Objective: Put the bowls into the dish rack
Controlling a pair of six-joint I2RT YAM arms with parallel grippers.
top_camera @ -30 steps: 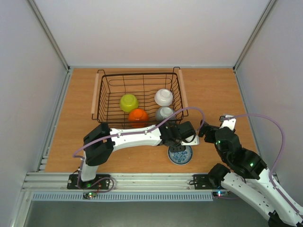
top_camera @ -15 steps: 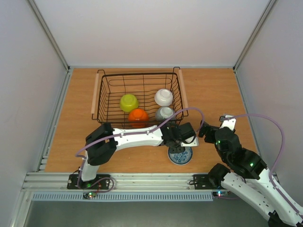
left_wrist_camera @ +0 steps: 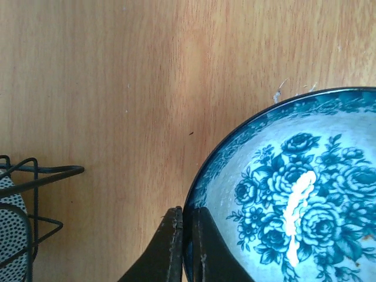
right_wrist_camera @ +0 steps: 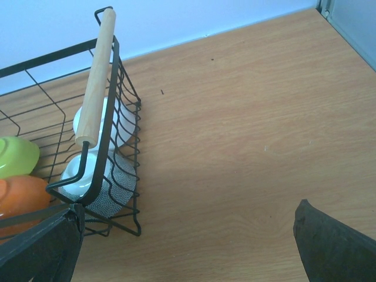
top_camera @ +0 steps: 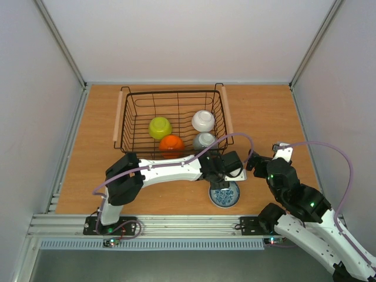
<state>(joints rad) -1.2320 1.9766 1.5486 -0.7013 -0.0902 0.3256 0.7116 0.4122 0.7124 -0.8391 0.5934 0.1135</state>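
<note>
Though white walls [top_camera: 176, 41] surround it, the tabletop [top_camera: 264, 111] is wood — orange-brown.

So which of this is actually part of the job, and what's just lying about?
Job: dish rack; yellow-green bowl, orange bowl, white bowl, grey speckled bowl inside it; blue-patterned bowl on the table, rim pinched by left fingers.
Not job: nothing loose; only the table, metal rail, idle open right fingers.

One dish rack [top_camera: 126, 126]: black wire basket, two light wooden bar handles. Inside: yellow-green bowl [top_camera: 160, 127], orange bowl [top_camera: 171, 144], white bowl [top_camera: 202, 120], grey speckled bowl [top_camera: 204, 141], seemingly all inverted. One blue-patterned white bowl [top_camera: 224, 194]: upright, outside, just off the rack's near right corner.
</note>
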